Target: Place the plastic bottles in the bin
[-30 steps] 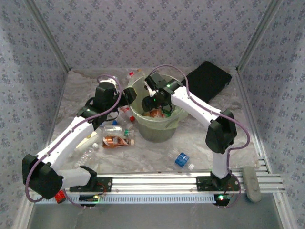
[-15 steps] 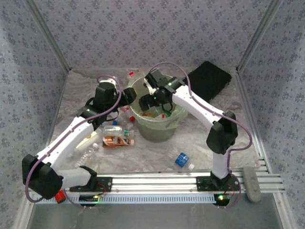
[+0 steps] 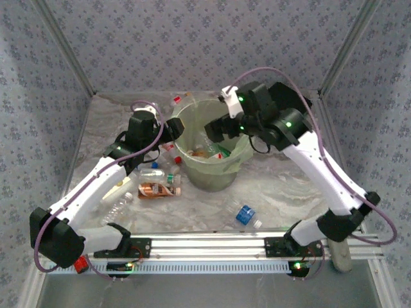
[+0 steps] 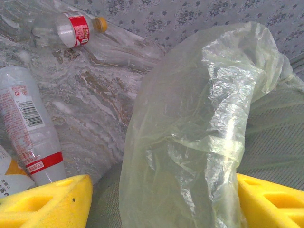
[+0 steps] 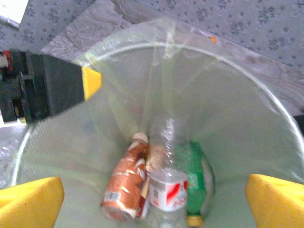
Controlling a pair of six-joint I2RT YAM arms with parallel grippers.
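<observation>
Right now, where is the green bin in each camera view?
Top external: the bin stands near the picture's centre.
Left wrist: the bin's wall is at right, behind its liner.
Right wrist: seen from above, the bin spans the frame, bottles inside.
Shared landmark: the liner over the rim.

Grey block [image 3: 341, 256], small red piece [image 3: 80, 264]

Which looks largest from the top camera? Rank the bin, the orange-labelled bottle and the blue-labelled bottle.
Largest: bin.
Then orange-labelled bottle and blue-labelled bottle: they look about alike, so I won't rank one over the other.
</observation>
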